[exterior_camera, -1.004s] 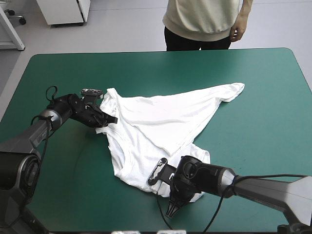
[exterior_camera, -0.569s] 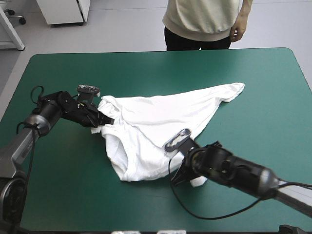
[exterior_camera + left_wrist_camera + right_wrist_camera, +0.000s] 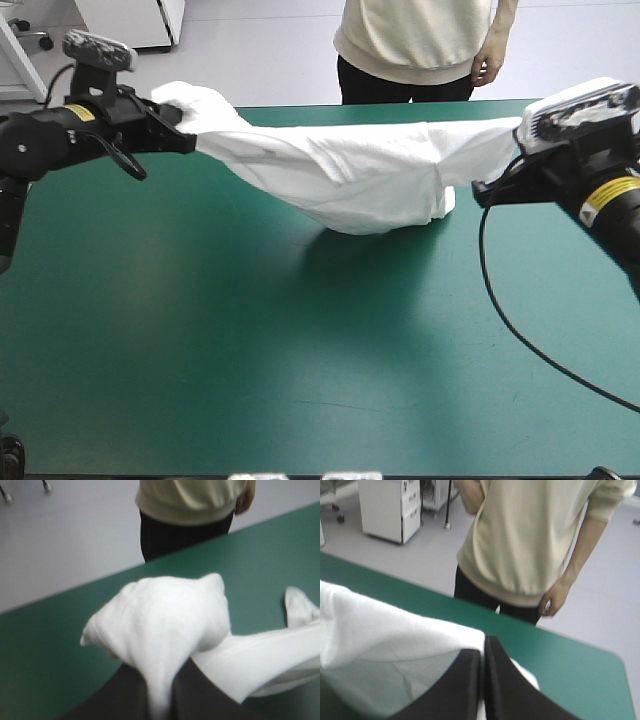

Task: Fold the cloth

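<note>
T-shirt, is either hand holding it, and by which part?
Both: the left hand pinches one bunched end of the T-shirt, the right hand the opposite end; it hangs stretched between them.

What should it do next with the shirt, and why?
Probably lower it while drawing toward the near edge, to lay it flat: the T-shirt hangs stretched between the left gripper and right gripper, both shut on it, its bunched middle sagging toward the table.
</note>
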Controlling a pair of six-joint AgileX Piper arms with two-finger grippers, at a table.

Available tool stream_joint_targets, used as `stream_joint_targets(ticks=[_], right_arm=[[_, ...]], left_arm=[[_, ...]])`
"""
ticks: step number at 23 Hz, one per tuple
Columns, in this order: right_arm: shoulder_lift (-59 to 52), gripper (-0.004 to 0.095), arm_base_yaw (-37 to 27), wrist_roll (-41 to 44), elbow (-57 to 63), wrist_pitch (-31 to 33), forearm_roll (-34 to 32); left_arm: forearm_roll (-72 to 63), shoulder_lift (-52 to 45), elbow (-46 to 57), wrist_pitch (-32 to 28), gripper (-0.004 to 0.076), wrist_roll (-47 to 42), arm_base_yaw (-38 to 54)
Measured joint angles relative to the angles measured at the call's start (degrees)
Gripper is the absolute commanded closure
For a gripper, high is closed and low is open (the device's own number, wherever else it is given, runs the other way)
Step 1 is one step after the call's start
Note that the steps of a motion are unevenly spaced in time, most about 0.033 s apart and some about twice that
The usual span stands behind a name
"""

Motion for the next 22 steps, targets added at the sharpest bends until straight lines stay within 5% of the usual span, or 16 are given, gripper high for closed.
stream_joint_targets(ticks=[7, 11, 22], right_arm=[[-0.3, 0.0925, -0.1, -13.8, -24.1, -2.2, 5.9], [-0.7, 0.0922, -0.1, -18.7, -34.1, 3.5, 9.7], [2.5, 0.0925, -0.1, -13.5, -32.0, 20.1, 1.4]], left_arm=[[-0.9, -0.8, -30.9, 4.7, 0.0733, 0.0, 0.0], [-3.5, -2.4, -40.9, 7.8, 0.0733, -0.1, 0.0], [-4.0, -3.6, -28.0, 17.1, 0.0733, -5.2, -0.1]])
